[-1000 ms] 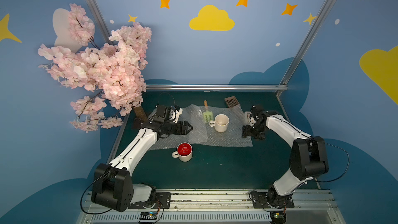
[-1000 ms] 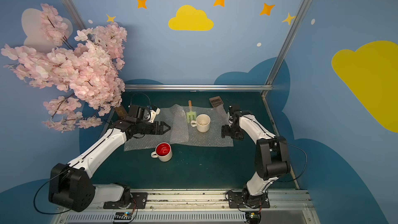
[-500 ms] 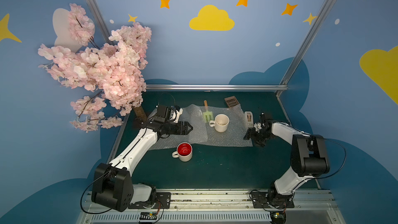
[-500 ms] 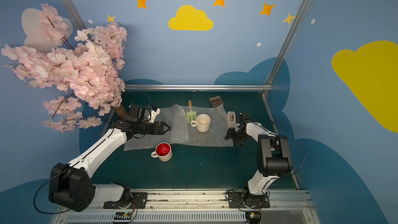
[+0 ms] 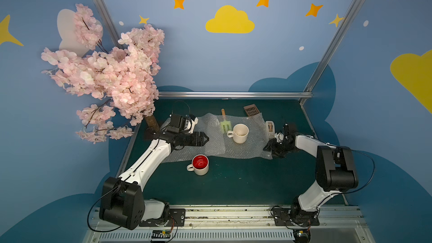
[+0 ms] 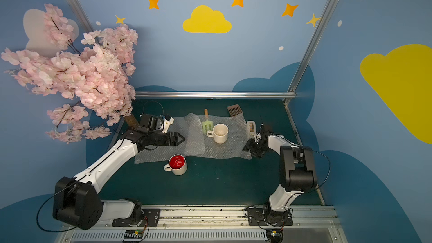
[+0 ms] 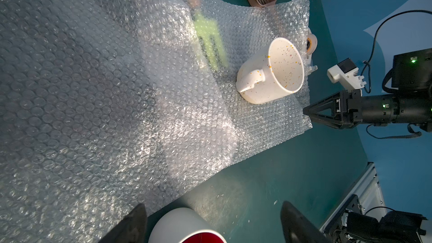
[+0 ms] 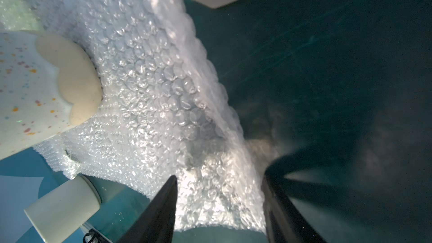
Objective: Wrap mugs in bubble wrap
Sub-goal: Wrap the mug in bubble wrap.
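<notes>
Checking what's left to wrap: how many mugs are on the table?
2. A cream mug stands on the bubble wrap; a red-lined mug stands on the bare table near it.

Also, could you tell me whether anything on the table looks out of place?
Yes. A green fork-shaped tool lies under the bubble wrap beside the cream mug, its wooden handle sticking out past the far edge. It looks stray: it could get rolled in with the mug.

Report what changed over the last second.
The right gripper came down to the near right corner of the bubble wrap, its jaws narrowing around the edge but not yet shut. The open left gripper, the cream mug and the red mug stayed put.
</notes>
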`<state>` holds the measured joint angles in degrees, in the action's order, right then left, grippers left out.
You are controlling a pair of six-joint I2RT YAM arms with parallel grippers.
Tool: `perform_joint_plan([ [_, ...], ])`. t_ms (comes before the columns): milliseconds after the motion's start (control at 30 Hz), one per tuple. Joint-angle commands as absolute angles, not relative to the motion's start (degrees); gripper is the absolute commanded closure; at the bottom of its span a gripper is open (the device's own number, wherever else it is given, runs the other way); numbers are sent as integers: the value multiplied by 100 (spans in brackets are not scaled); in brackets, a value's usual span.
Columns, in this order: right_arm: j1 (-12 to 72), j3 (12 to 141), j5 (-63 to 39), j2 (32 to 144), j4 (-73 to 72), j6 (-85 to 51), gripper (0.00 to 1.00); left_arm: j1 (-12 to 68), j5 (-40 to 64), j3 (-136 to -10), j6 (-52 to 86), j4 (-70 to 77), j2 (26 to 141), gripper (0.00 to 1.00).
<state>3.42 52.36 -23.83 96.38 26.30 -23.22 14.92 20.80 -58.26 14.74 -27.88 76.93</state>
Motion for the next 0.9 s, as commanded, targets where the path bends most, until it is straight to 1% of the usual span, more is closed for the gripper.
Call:
perform_joint_plan([
  [0,398,5060,-2642,9736,2689,-2406,48,1511,2074,-5774,1397,-2892,7676,11],
  [67,399,4951,-2580,9596,2722,-2451,50,1514,2083,-5772,1406,-2887,7680,11],
  [100,387,4883,-2537,9498,2740,-2481,49,1520,2083,-5772,1404,-2896,7675,11],
  [167,374,4796,-2439,9330,2856,-2512,40,1529,2067,-5770,1399,-2914,7674,12],
  [333,355,4629,-2469,9244,2926,-2550,29,1556,2057,-5766,1392,-2899,7649,11],
  [433,337,4524,-2552,9310,2706,-2625,29,1564,2045,-5766,1397,-2912,7642,11],
  [567,325,4531,-2704,9394,2362,-2743,38,1573,2029,-5748,1389,-2894,7632,11],
  [600,321,4565,-2730,9406,2343,-2771,43,1578,2035,-5748,1388,-2892,7633,11],
  [633,328,4595,-2731,9417,2338,-2802,50,1584,2033,-5756,1388,-2904,7629,11],
  [700,328,4612,-2692,9379,2294,-2832,59,1580,2027,-5756,1384,-2915,7629,11],
  [767,331,4647,-2621,9343,2350,-2814,70,1588,2013,-5746,1388,-2923,7614,11],
  [800,323,4662,-2604,9328,2372,-2805,72,1591,2002,-5746,1377,-2918,7608,12],
  [867,322,4692,-2569,9272,2464,-2756,81,1598,2001,-5739,1382,-2905,7599,11],
])
